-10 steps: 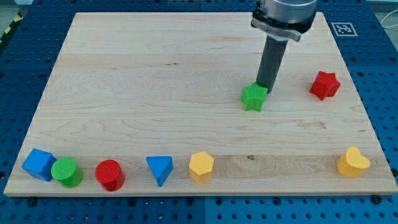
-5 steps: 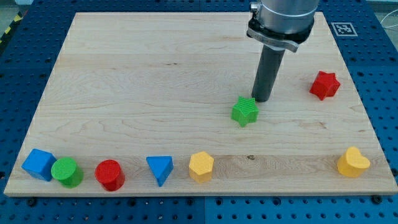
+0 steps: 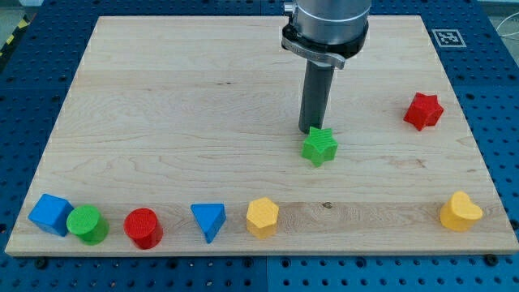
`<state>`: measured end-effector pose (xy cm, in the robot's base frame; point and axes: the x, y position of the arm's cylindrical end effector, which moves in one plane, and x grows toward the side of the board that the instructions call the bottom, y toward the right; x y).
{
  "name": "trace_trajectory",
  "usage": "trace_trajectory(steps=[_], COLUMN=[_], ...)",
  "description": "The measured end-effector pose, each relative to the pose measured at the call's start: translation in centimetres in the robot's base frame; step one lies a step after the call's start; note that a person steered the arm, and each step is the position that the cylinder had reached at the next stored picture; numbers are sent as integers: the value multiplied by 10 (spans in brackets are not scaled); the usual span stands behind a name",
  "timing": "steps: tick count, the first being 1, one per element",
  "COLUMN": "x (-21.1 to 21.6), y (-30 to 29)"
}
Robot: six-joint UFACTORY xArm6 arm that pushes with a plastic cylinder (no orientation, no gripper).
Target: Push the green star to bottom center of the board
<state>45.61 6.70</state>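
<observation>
**Tip at green star's top edge, mid-board**

Wooden board [image 3: 186, 105] – pale grain, lying on a blue perforated table [image 3: 24, 97]. Wide bare wood across the view's left and centre; below the green star [image 3: 319, 146] a clear strip runs down to the bottom edge, between the yellow hexagon block and the yellow heart.

Green star sits right of centre, about mid-height, well apart from all other blocks. My tip [image 3: 311, 130] is at the star's top-left edge, touching or just beside it – cannot tell which. It is a plain dark rod, with no jaws to spread or close, hanging from a grey collar.

Bottom row, view's left to right: blue cube [image 3: 50, 214] touching green cylinder [image 3: 87, 224], red cylinder [image 3: 143, 228], blue triangle [image 3: 208, 221], yellow hexagon block [image 3: 263, 216]. Yellow heart [image 3: 460, 212] near the bottom-right corner. Red star [image 3: 423, 111] near the right edge, level with the rod.

Blocks look ribbed, plastic. No containers.
</observation>
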Motion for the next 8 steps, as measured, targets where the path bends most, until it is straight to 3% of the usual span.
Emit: trace_trajectory(steps=[6, 8], x=[99, 83], y=[0, 10])
